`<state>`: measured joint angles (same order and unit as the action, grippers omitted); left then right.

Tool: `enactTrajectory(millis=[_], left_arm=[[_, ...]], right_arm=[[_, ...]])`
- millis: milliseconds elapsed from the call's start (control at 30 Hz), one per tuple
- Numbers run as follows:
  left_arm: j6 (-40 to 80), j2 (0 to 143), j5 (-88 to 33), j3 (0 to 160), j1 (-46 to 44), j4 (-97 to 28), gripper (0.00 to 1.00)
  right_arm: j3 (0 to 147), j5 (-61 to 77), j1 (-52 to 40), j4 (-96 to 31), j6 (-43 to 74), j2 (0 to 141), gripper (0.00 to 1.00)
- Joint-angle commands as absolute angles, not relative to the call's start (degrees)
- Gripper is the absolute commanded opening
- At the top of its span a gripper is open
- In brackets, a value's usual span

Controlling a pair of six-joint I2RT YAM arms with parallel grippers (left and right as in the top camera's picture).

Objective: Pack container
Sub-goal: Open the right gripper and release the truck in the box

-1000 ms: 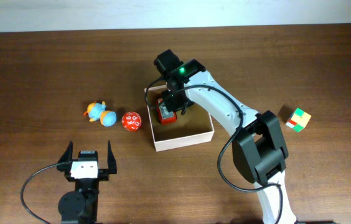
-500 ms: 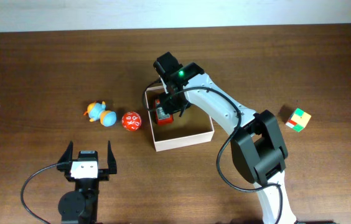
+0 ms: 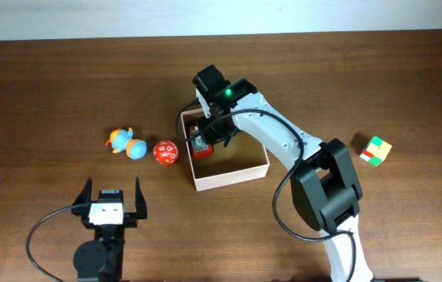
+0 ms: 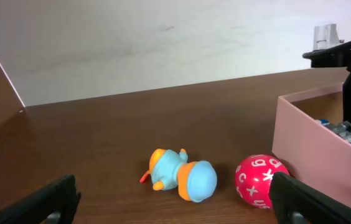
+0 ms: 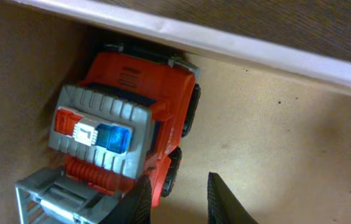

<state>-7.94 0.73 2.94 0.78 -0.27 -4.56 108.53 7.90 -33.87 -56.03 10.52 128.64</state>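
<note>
Now the right gripper (image 5: 180, 186) has its fingers drawn close together, beside the red toy truck (image 5: 126, 124) at its lower wheel, as far as the wrist view shows. Over the last second, gripper and truck have slid leftward together, so the truck now sits tucked against the white wall in the container's (image 3: 233, 178) left corner. That probably counts as one toy packed, with bare cardboard floor left for more. Outside on the table wait the red ball (image 3: 165, 152), the blue-orange duck (image 3: 124, 143) and, well apart, the colour cube (image 3: 376, 150). The left gripper (image 3: 114, 188) rests spread wide, empty.
</note>
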Motion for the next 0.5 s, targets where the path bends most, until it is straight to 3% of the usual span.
enactTrajectory(millis=[0, 467], left_arm=[[-8.7, 0.3, 2.3, 0.5, -0.5, -4.6, 0.99], [-8.7, 0.3, 2.3, 0.5, -0.5, -4.6, 0.99]], right_arm=[[108.2, 10.3, -34.2, -55.6, 9.2, 128.8, 0.24], [108.2, -1.8, -34.0, -57.3, 15.7, 128.8, 0.36]])
